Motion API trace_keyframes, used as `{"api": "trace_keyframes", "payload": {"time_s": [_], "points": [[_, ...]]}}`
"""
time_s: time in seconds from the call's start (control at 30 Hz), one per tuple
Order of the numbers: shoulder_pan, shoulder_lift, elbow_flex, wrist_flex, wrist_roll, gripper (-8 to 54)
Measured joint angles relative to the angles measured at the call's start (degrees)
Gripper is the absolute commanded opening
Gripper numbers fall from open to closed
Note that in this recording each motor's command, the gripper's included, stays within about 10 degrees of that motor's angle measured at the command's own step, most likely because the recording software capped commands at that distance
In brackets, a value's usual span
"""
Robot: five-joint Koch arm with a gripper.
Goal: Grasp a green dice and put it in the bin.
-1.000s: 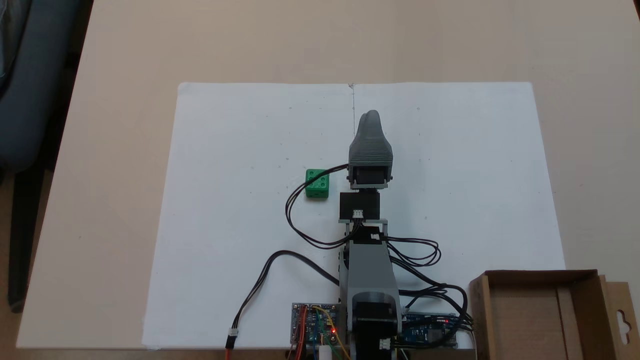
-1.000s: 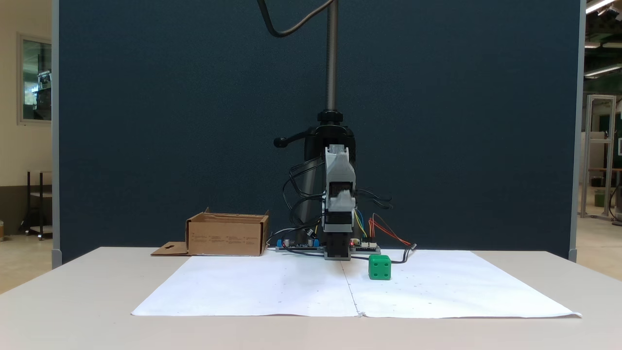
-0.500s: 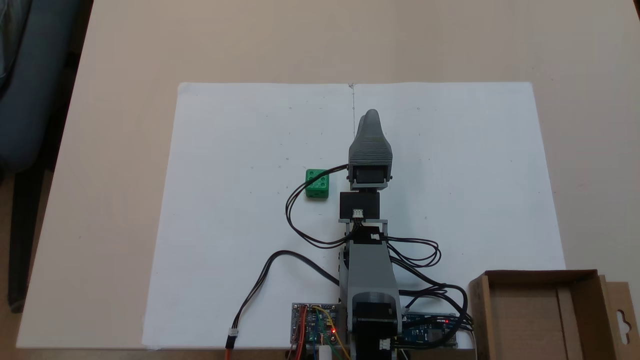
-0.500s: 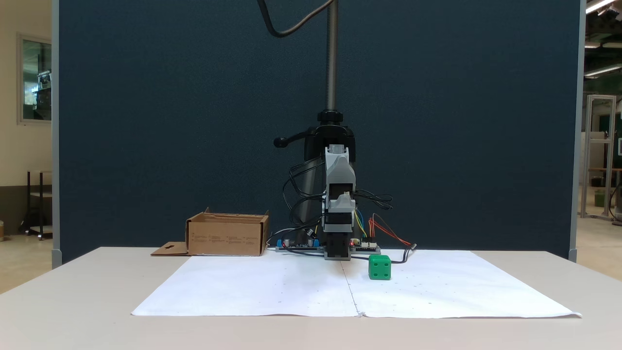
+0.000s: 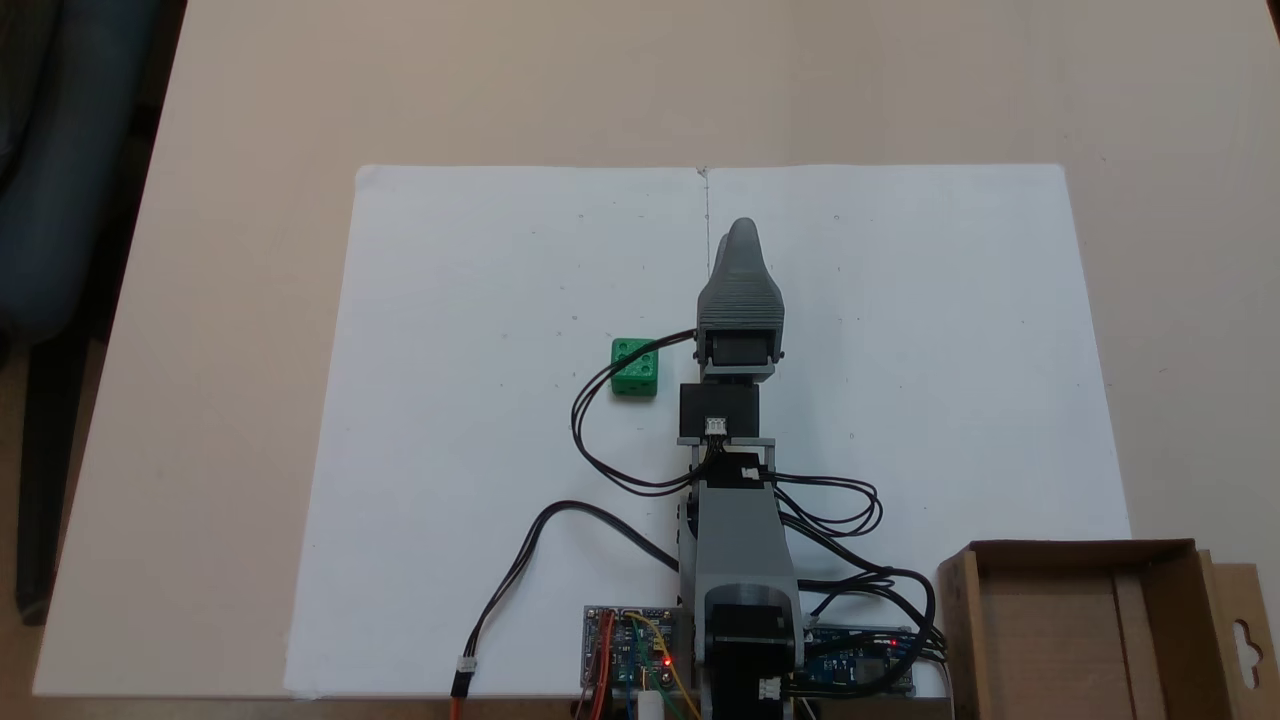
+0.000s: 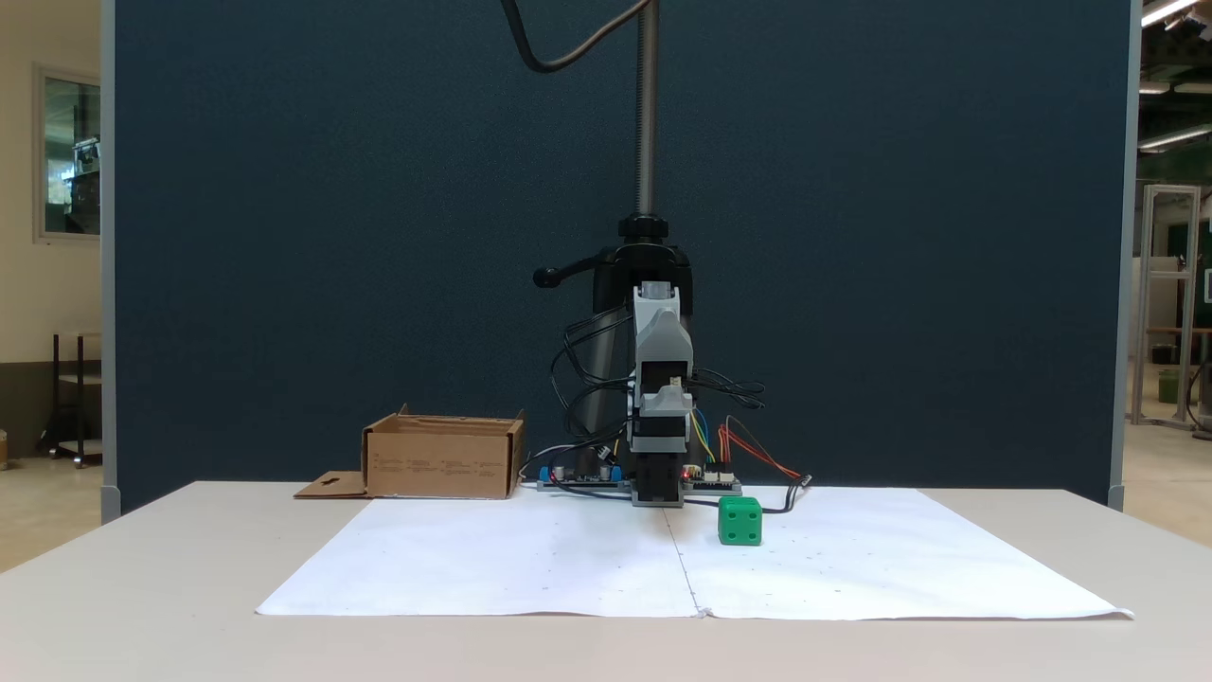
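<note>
The green dice (image 5: 635, 366) rests on the white paper, just left of my arm's wrist in the top-down fixed view and right of the arm as the dice (image 6: 739, 520) shows in the front fixed view. My gripper (image 5: 737, 232) reaches out along the paper's middle fold, beyond the dice and raised off the table, gripper (image 6: 668, 390). Its two jaw tips stand a little apart with nothing between them. The brown cardboard bin (image 5: 1080, 551) stands beside the arm's base at the lower right; its flap with the hang-hole sticks out of the bin (image 6: 440, 464).
White paper (image 5: 480, 300) covers the middle of the beige table. Black cables (image 5: 590, 440) loop out left of the arm close to the dice. Circuit boards (image 5: 625, 655) flank the base. A metal pole (image 6: 647, 114) rises behind the arm.
The gripper has hardly moved. The dice and the bin have not moved.
</note>
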Motion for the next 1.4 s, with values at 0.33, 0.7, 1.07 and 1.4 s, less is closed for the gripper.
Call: {"api": "trace_keyframes", "payload": {"time_s": [0.33,0.7,1.07,1.4], "points": [[-0.97,0.0,0.0,0.0,0.0,44.3],[-0.88,0.0,0.0,0.0,0.0,44.2],[0.88,0.0,-1.49,5.45,-0.09,42.3],[4.13,0.0,-12.3,38.94,-0.09,44.2]]}}
